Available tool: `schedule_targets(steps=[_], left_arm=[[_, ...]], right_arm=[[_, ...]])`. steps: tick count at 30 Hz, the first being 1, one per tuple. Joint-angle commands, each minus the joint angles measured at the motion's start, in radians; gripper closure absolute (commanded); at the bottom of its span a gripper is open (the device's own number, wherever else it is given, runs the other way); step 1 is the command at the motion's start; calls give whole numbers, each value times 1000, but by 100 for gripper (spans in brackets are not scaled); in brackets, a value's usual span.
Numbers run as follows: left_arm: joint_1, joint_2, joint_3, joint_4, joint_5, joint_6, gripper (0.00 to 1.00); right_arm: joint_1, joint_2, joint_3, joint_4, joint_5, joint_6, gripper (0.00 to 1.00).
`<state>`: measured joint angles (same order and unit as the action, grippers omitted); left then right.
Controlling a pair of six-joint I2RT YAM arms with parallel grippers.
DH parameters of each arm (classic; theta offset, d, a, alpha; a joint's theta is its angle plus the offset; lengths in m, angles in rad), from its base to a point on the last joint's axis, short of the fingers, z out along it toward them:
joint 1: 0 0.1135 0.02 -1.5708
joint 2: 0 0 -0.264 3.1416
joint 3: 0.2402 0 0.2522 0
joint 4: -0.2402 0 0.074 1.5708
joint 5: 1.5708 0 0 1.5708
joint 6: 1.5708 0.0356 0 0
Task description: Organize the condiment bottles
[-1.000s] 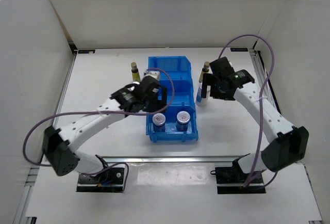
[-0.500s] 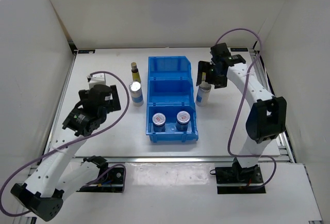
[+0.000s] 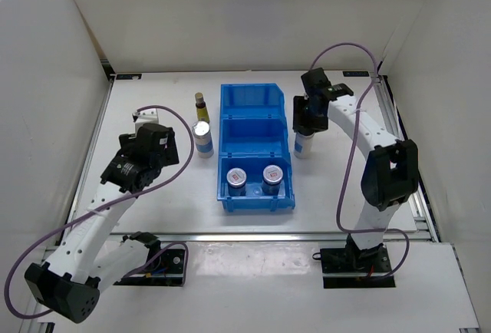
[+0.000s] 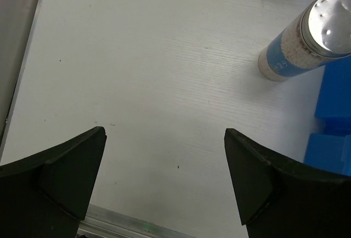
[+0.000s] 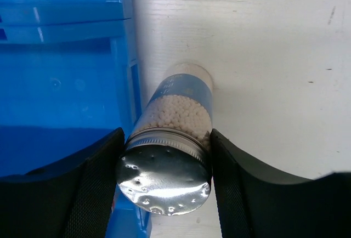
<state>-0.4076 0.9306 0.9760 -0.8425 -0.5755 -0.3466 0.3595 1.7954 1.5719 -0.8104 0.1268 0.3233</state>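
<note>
Shaker (image 5: 178,112) inside right claw (image 5: 164,139), seemingly gripped; overhead view hides contact. Left claw (image 4: 164,134) wide.

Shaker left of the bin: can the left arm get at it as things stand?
Probably yes. The left gripper is open over bare table, and nothing stands between it and the shaker; the small brown bottle is behind it.

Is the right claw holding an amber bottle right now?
No, the right claw has its fingers against both sides of a white silver-topped bottle standing beside the blue bin.
</note>
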Motion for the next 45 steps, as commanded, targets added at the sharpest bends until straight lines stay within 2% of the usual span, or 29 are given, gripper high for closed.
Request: schedule_targets(steps=[1, 4, 9, 18, 22, 26, 29, 31, 32, 33, 35, 36, 39, 41, 44, 45], left_arm=[[4, -7, 15, 14, 20, 9, 0], [4, -16, 15, 14, 20, 9, 0], [4, -16, 15, 14, 20, 9, 0], [4, -7, 15, 14, 20, 9, 0], [4, -7, 15, 14, 29, 9, 0], [4, 2, 15, 14, 29, 9, 0], [4, 11, 15, 23, 39, 9, 0], [4, 23, 15, 23, 39, 18, 0], [4, 24, 15, 23, 48, 18, 0], [4, 24, 15, 23, 48, 18, 0], [4, 34, 15, 23, 48, 18, 0], [4, 34, 15, 23, 48, 18, 0], [4, 43, 15, 23, 48, 18, 0], [4, 66, 47, 23, 48, -18, 0], [4, 154, 136, 23, 167, -87, 0], [4, 209, 162, 23, 245, -101, 0]], right_arm=[[47, -109, 55, 1, 132, -18, 82], [87, -181, 91, 1, 142, -18, 90], [168, -179, 213, -21, 117, -18, 98], [223, -28, 258, 16, 39, -9, 99], [223, 35, 249, 16, 28, 0, 99], [223, 54, 182, 92, 8, 0, 99], [223, 76, 171, 93, 8, 13, 89], [223, 76, 151, 102, 8, 22, 58], [223, 76, 151, 102, 8, 22, 58], [223, 76, 151, 102, 8, 31, 42], [223, 76, 142, 102, 8, 31, 32], [223, 76, 142, 93, 20, 31, 22], [223, 35, 169, 60, 56, 31, 4], [223, -7, 183, 47, 108, 40, 0], [223, -76, 183, 37, 132, 49, 0], [223, -97, 169, 37, 146, 60, 0]])
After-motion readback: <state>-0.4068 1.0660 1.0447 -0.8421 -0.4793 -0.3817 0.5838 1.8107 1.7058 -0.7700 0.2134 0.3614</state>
